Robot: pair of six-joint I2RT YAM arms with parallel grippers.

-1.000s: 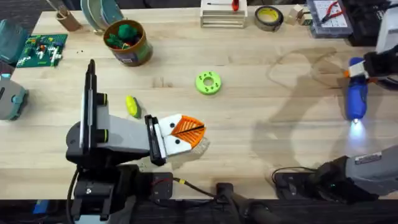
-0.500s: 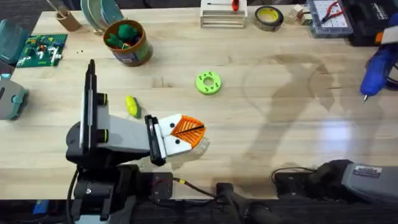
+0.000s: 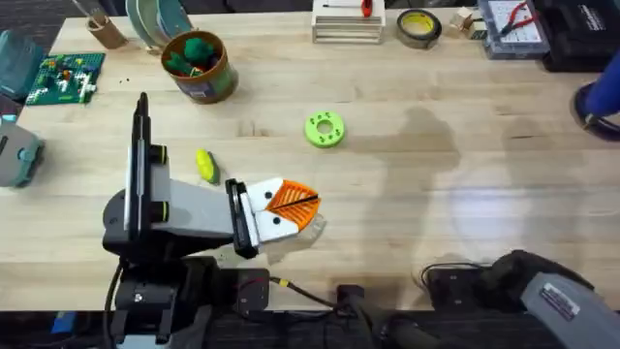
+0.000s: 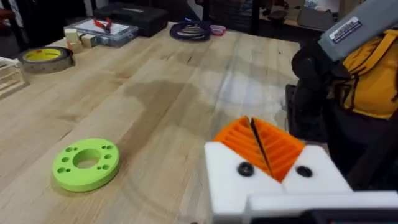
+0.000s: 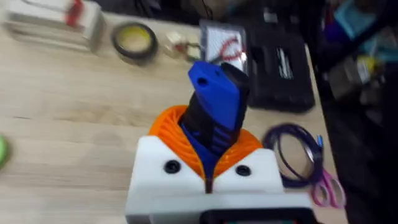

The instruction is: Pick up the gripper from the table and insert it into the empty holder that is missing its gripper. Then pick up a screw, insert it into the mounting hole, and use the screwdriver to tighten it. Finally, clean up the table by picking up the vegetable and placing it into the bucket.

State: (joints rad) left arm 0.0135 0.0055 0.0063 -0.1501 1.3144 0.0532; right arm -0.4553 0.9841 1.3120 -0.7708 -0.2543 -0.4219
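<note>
Left gripper (image 3: 288, 206): parked low at the table's near edge, orange pads pressed together, nothing between them.
Right gripper (image 5: 208, 163): clenched on the screwdriver (image 5: 214, 112), blue body rising between my orange pads, at the table's far right edge.
Vegetable (image 3: 205, 165): lying on the wood just beside my left arm, well apart from the bucket (image 3: 200, 66).
Bucket: far left of the table, green items inside.
Green ring disc (image 3: 325, 128): mid-table, flat, alone.
Tape roll (image 5: 134, 40): far edge, near a parts tray (image 5: 219, 45).
</note>
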